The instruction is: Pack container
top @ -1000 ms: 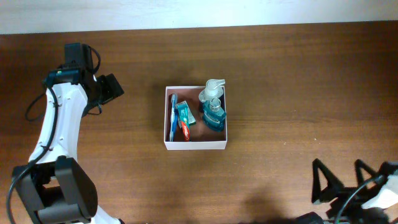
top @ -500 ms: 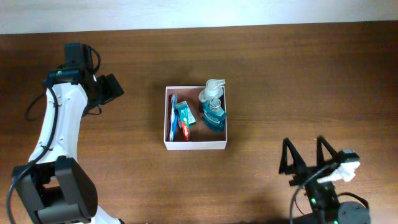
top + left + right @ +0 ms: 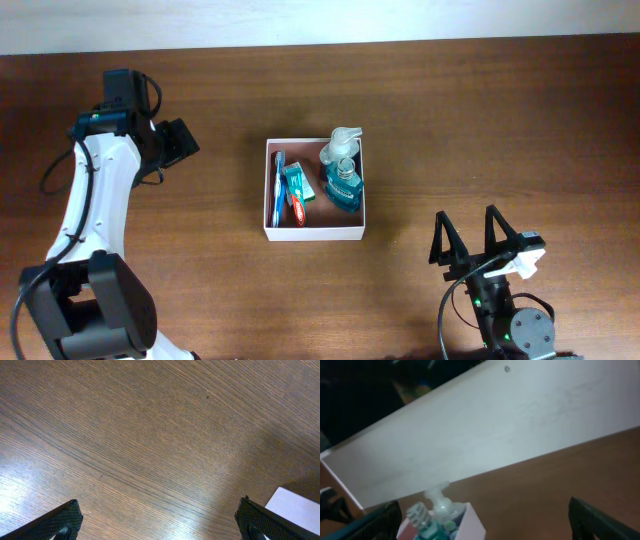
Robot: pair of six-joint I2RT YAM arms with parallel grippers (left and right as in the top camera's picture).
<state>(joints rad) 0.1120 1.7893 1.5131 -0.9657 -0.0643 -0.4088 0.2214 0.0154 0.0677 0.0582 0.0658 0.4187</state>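
The container, a square white-walled box with a reddish-brown floor, stands mid-table. It holds a white pump bottle, a teal bottle, a toothpaste tube and a blue toothbrush. My left gripper is open and empty, well left of the container; a white corner of the container shows in its wrist view. My right gripper is open and empty, at the front right. Its wrist view shows the container's corner with the pump bottle and teal bottle, blurred.
Brown wooden table with a white wall strip along the far edge. The left arm's white links stretch along the left side. The right arm's base sits at the front edge.
The right arm has swung left and inward from the front right corner, its open fingers now pointing toward the far edge. The left arm and the container's contents have not moved.
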